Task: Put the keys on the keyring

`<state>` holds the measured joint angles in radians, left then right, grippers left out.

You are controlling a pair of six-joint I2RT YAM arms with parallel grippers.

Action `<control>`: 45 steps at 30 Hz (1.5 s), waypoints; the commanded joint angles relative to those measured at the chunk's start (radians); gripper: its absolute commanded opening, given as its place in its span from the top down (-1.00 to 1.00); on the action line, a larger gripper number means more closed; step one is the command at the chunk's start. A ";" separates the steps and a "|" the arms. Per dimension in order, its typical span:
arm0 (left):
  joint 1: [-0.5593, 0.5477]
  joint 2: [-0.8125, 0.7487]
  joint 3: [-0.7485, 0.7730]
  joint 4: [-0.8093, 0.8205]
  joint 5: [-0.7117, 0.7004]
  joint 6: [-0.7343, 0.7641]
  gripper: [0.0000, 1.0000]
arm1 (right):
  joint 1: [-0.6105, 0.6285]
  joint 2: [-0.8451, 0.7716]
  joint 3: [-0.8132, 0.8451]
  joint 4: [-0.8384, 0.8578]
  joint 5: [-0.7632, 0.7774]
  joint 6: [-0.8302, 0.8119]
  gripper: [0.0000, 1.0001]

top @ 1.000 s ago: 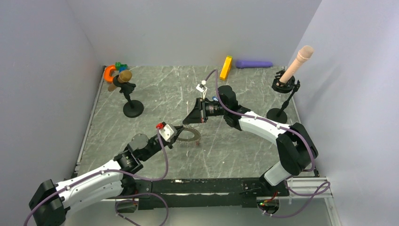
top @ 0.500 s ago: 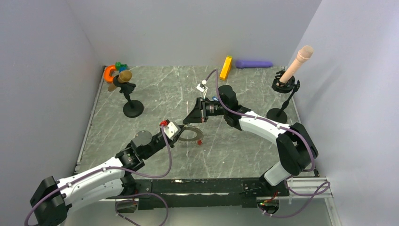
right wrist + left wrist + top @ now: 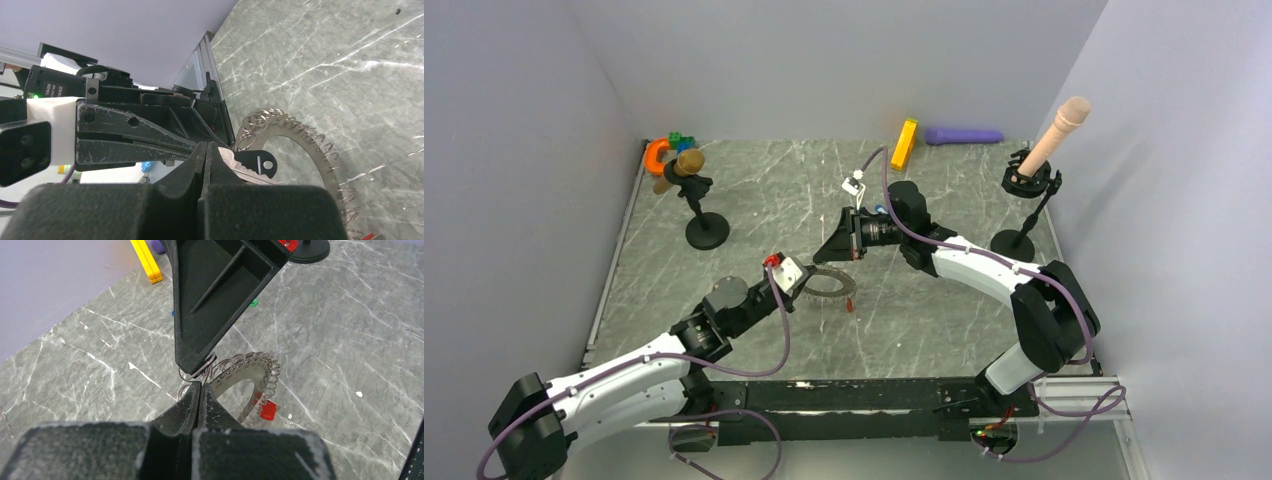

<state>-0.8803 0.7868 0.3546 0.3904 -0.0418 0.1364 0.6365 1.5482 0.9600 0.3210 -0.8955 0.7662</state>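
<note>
— What's the setting?
— A grey marbled table (image 3: pixel 724 200) boxed in by pale walls. The two arms meet near its middle.
— Where's the keyring?
— The keyring (image 3: pixel 252 371), a toothed loop of wire coils, sits right at the tip of the left claw (image 3: pixel 198 390). That claw is clenched on the thin wire loops at the ring's near edge.
— Lifted, or lying flat?
— It looks tilted, but I can't tell whether its far side touches the table.
— And the right claw?
— The right claw (image 3: pixel 206 150) is pinched tight on the black-rimmed key (image 3: pixel 260 163). The key's dark head, with a small hole in it, sticks out past the fingertips, just beside the ring's rim. In the left wrist view the two claw tips nearly meet over the same wire loops.
— Other keys?
— The red key (image 3: pixel 266 410) touches the ring's outer coils. Whether it is threaded on, I can't say. The green key (image 3: pixel 254 303) lies on the table, well apart from the ring.
— Anything else?
— A yellow block (image 3: pixel 905 143) lies by the far wall.
</note>
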 commanded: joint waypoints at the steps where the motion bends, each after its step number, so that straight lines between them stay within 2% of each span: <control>1: 0.000 0.016 0.045 -0.001 0.014 -0.017 1.00 | 0.011 -0.024 0.025 0.064 -0.023 0.011 1.00; 9: -0.015 0.039 0.230 -0.254 -0.038 -0.037 1.00 | 0.033 -0.018 0.058 -0.043 0.050 -0.034 1.00; 18: -0.124 0.199 0.464 -0.528 -0.167 0.024 1.00 | 0.069 -0.013 0.101 -0.169 0.173 -0.026 1.00; 30: -0.171 0.280 0.535 -0.529 -0.329 0.014 1.00 | 0.140 0.000 0.156 -0.310 0.358 0.046 1.00; 39: -0.210 0.385 0.605 -0.514 -0.392 0.069 1.00 | 0.203 0.018 0.174 -0.316 0.382 0.062 1.00; 42: -0.210 0.373 0.597 -0.508 -0.401 0.060 1.00 | 0.195 0.015 0.167 -0.312 0.374 0.063 1.00; 45: -0.210 0.287 0.524 -0.460 -0.394 0.041 1.00 | 0.144 -0.002 0.153 -0.296 0.353 0.055 1.00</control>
<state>-1.0622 1.1706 0.8715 -0.3458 -0.4934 0.1905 0.7689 1.5570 1.0813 -0.0360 -0.4389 0.7773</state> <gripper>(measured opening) 0.007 0.007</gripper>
